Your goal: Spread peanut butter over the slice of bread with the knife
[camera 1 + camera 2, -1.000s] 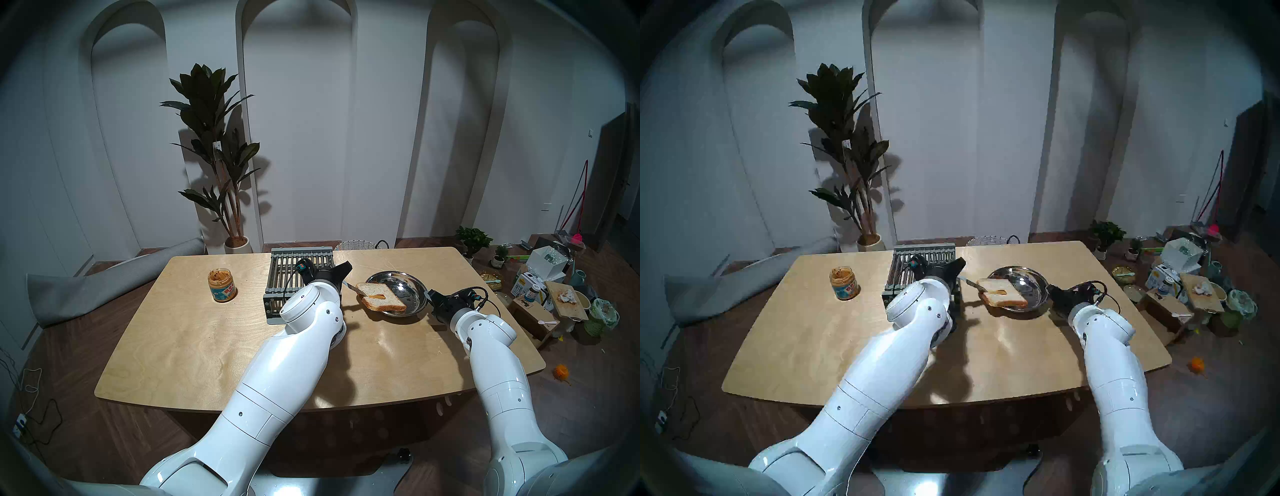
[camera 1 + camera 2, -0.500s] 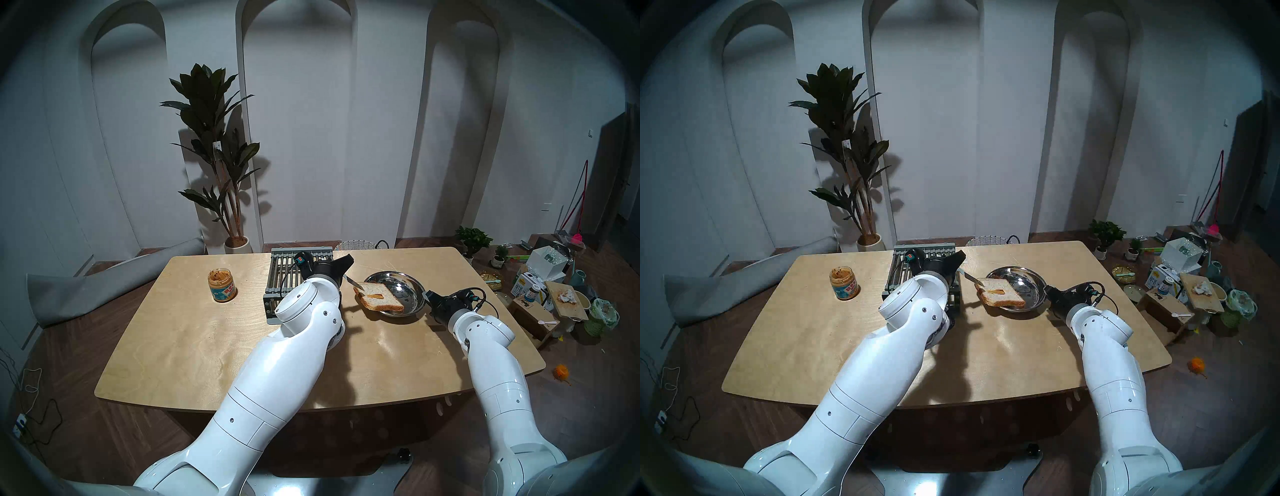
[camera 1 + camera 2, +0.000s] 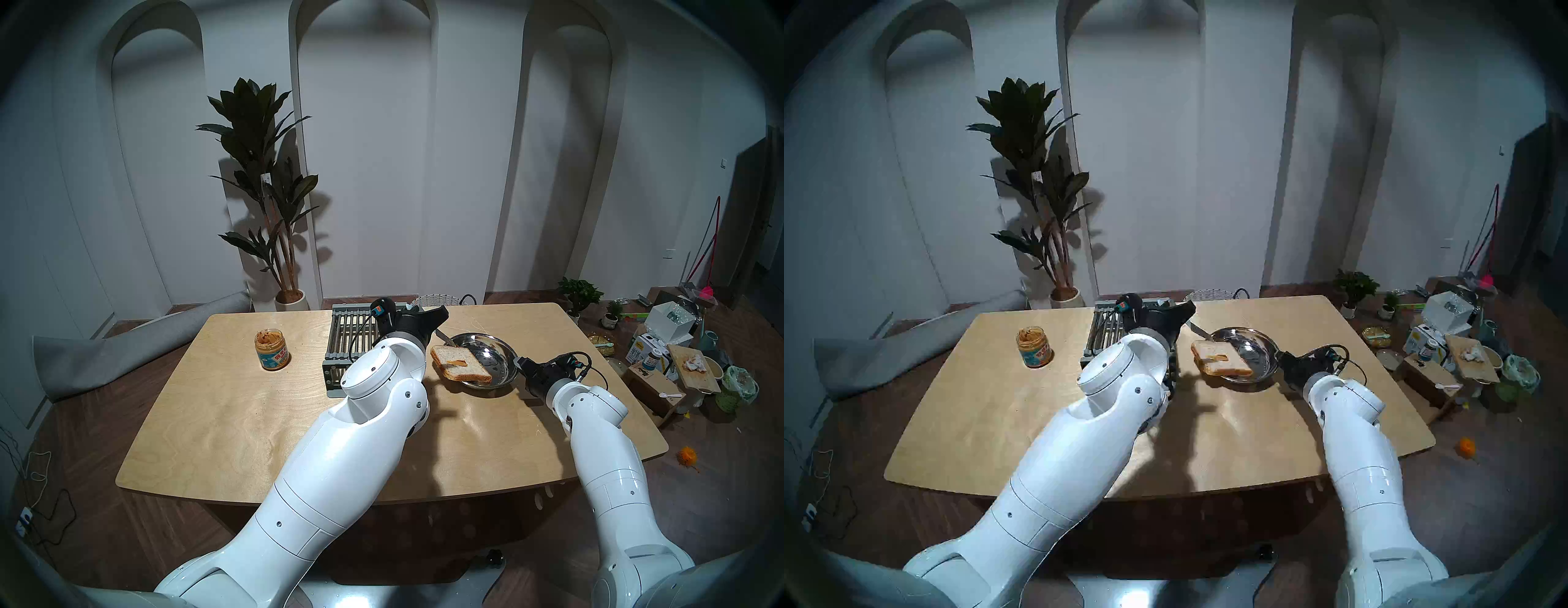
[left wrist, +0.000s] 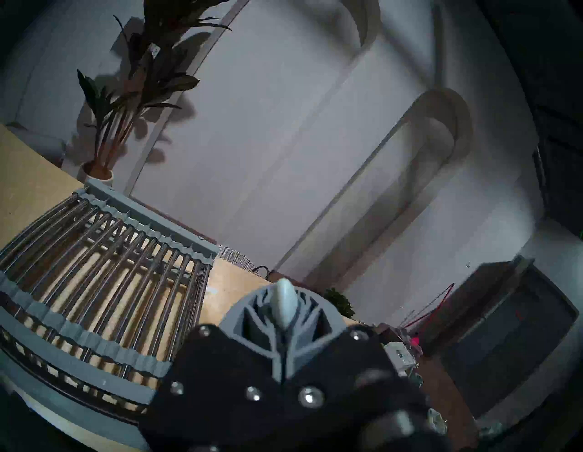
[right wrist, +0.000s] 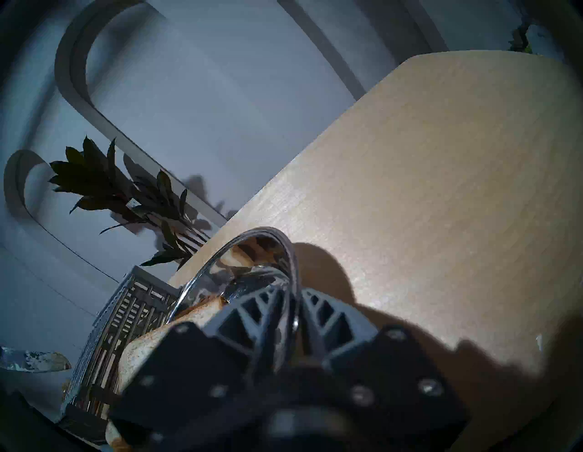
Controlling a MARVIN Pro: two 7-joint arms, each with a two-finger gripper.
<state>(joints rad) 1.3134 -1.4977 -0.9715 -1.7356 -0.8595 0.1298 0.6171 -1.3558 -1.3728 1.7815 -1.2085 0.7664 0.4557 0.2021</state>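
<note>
The slice of bread [image 3: 466, 368] lies in a shiny metal dish [image 3: 498, 346], its left corner hanging over the rim, with a small brown smear of peanut butter [image 3: 458, 362] in the middle. My left gripper [image 3: 439, 317] is shut on the knife's pale blue handle [image 4: 284, 303]. The knife's blade [image 3: 445, 337] slants down towards the bread's far left corner, and in the right wrist view the blade [image 5: 34, 363] looks smeared. My right gripper [image 3: 518, 363] is shut on the dish's right rim [image 5: 291, 252]. The open peanut butter jar [image 3: 271, 350] stands far left on the table.
A grey slatted rack [image 3: 352, 335] sits just left of the dish, under my left wrist. A wicker basket [image 3: 435, 299] shows behind the table's back edge. Boxes and clutter [image 3: 662, 352] cover the floor to the right. A potted plant [image 3: 271, 191] stands behind the table.
My left gripper has risen and moved back and right, taking the knife's blade from the bread's left corner to its far left corner. The dish with the bread has slid slightly left.
</note>
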